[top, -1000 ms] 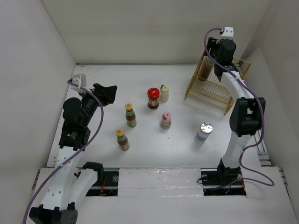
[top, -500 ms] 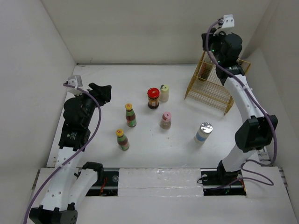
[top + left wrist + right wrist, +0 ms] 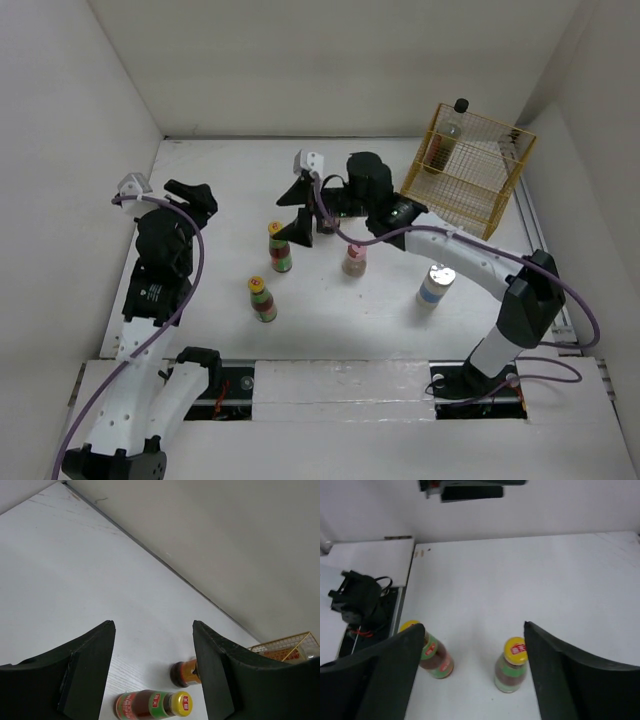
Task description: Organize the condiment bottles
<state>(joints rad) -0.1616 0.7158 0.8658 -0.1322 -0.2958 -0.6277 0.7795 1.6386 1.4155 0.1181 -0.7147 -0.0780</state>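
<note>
Two yellow-capped bottles with red-green labels stand left of centre, one farther (image 3: 280, 248) and one nearer (image 3: 263, 299). My right gripper (image 3: 296, 216) is open just above and behind the farther one; its wrist view shows both, the farther (image 3: 512, 665) and the nearer (image 3: 431, 654), between the open fingers. A pink-capped beige bottle (image 3: 354, 258) and a silver-lidded white-blue bottle (image 3: 436, 283) stand to the right. A tall dark black-capped bottle (image 3: 455, 124) stands in the yellow wire basket (image 3: 480, 185). My left gripper (image 3: 200, 200) is open and empty at the far left. The red-lidded jar and cream bottle are hidden under my right arm.
White walls close in the table at the back and both sides. In the left wrist view, a yellow-capped bottle (image 3: 152, 705), a dark-based jar (image 3: 184, 673) half behind my finger, and the basket's corner (image 3: 285, 647) show. My right arm stretches across the table's middle.
My right arm has swung from the basket at the back right to the table's middle, leaving the dark bottle in the basket. My left gripper has drawn back to the left.
</note>
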